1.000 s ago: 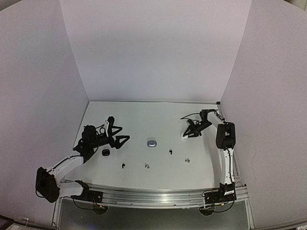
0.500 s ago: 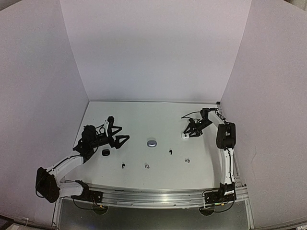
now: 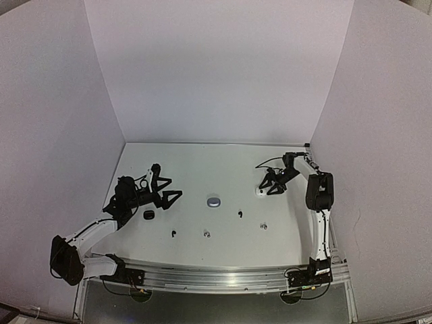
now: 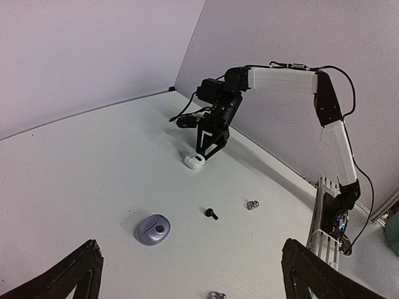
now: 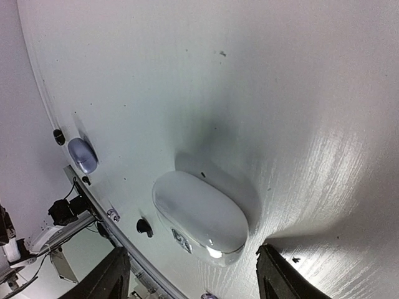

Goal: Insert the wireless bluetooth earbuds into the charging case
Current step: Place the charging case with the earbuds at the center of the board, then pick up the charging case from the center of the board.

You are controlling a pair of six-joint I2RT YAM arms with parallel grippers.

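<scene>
**Right claw straddling the white case, buds loose on the table**

So the right gripper [image 4: 208, 149] is pointing down at the far right part of the table [image 3: 202, 162]. Its jaws are spread, and the closed white charging case [image 5: 199, 215] sits on the table between its fingers [image 5: 118, 274]. On the wrist cam you can see a sliver of table on both sides of the case, so it's straddling the case, not squeezing it. The left gripper [image 3: 173, 188] hangs over the left side with its jaws wide apart and nothing in them.

The buds I can make out are lying loose toward the near edge, none in a case. There's a black earbud [image 3: 239, 214] right of the middle and a second black earbud [image 3: 173, 233] further left. A greyish earbud [image 3: 206, 234] lies between those two, and another greyish earbud [image 3: 263, 226] is off to the right.

A lavender case [image 3: 214, 201] sits mid-table, well apart from both claws. A black case [image 3: 148, 214] lies near the left arm, too small to tell if its lid is up.
</scene>
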